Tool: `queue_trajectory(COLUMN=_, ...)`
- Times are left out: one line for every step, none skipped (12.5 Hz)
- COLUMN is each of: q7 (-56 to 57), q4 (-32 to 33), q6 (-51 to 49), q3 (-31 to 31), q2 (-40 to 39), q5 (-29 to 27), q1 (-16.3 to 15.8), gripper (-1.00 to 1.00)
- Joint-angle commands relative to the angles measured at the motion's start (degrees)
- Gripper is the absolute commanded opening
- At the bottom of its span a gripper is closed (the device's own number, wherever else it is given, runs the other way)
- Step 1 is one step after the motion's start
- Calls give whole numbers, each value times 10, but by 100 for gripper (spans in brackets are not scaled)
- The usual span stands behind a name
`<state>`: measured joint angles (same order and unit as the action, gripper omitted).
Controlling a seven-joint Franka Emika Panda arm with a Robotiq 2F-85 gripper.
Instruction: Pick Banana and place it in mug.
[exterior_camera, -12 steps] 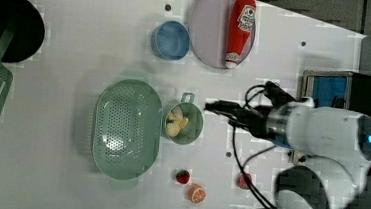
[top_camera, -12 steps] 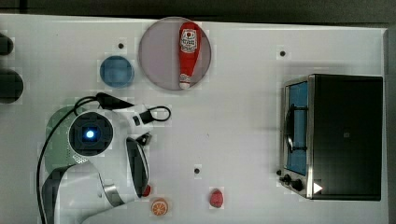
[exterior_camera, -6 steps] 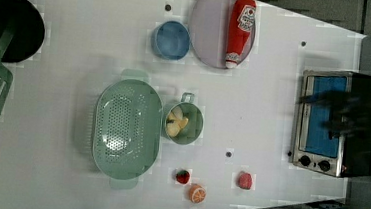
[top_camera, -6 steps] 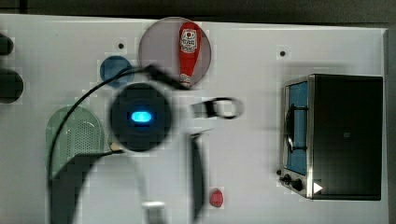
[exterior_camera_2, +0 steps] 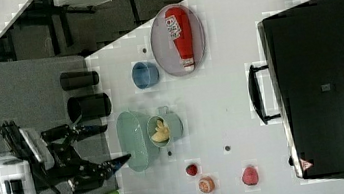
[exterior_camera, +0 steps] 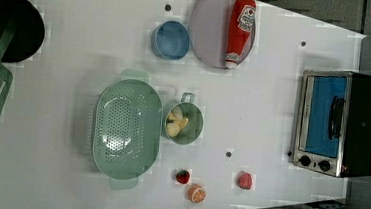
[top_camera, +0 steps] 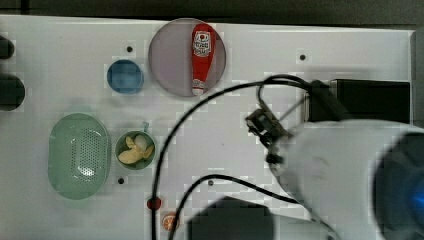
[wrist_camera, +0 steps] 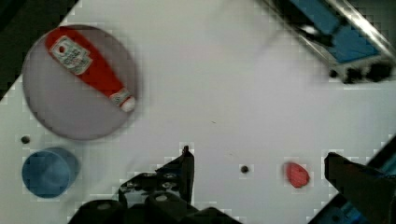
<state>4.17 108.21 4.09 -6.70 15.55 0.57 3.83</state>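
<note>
Your banana (exterior_camera: 176, 124) lies in the teal mug (exterior_camera: 194, 134), well apart from your empty, wide-open gripper (wrist_camera: 261, 179).

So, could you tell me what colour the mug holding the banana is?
Teal-green mug; the left view shows it best.

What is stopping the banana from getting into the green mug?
Nothing visible: the banana already lies inside the mug, beside the colander. The gripper is open, holds nothing, and is away from the mug.
</note>
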Motion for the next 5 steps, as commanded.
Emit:
queue_trajectory(q7=-15, q4=10, q6=6, q3=10, q2=-23, q5=-1, q1=-24, gripper=100)
queue_trajectory(q7=-15, q4=11, q6=6, q3=9, q2=-25, q5=-1, q1=-24, gripper=100)
queue_trajectory(q7=-15, q4=11, q6=6, q3=10, q2=-29, q5=-1, q1=-24, gripper=100)
queue_trajectory(q7=-15, q4=11, q6=6, q3=10, q2=-31, q5=-1, q1=-24, gripper=100)
queue_trajectory(q7=-15, q4=11, q6=6, q3=10, q2=-33, q5=-1, q1=-24, gripper=100)
